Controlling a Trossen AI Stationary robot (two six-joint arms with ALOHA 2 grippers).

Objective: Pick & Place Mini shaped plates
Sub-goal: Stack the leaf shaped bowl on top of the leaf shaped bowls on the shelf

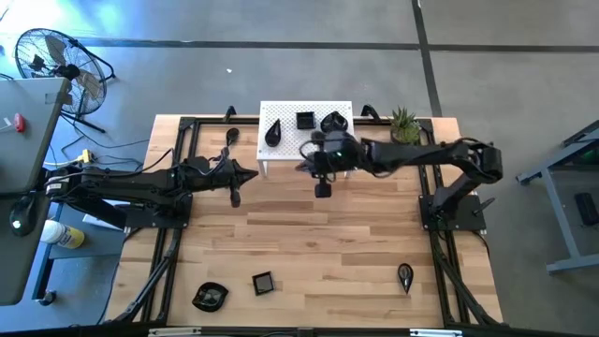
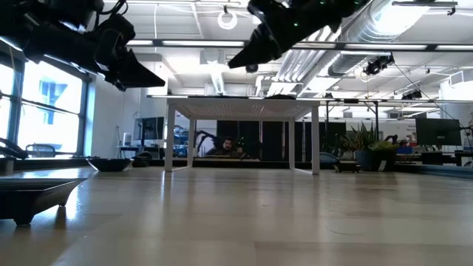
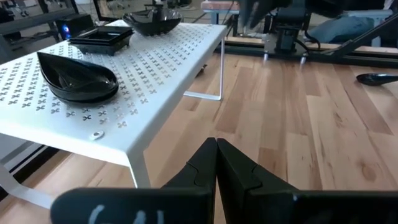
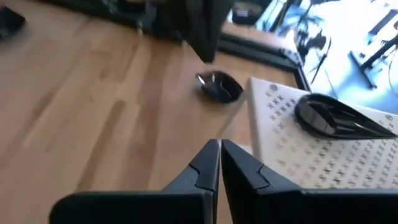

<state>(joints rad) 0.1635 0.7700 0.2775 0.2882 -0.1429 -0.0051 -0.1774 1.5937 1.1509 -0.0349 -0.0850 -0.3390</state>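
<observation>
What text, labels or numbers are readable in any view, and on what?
None is readable.
White scrawl on the left gripper's dark housing, left wrist view: blurred, unreadable.
Cross cut-outs on the white perforated metal stand: a pattern, not text.
Glossy black mini shaped plates: no markings visible.
Yellow-and-white bottle off the table's left edge: any label is too small to read.

Bright, even daylight; ceiling lamps (image 2: 227, 20) glare in low view; right wrist view motion-blurred.
</observation>
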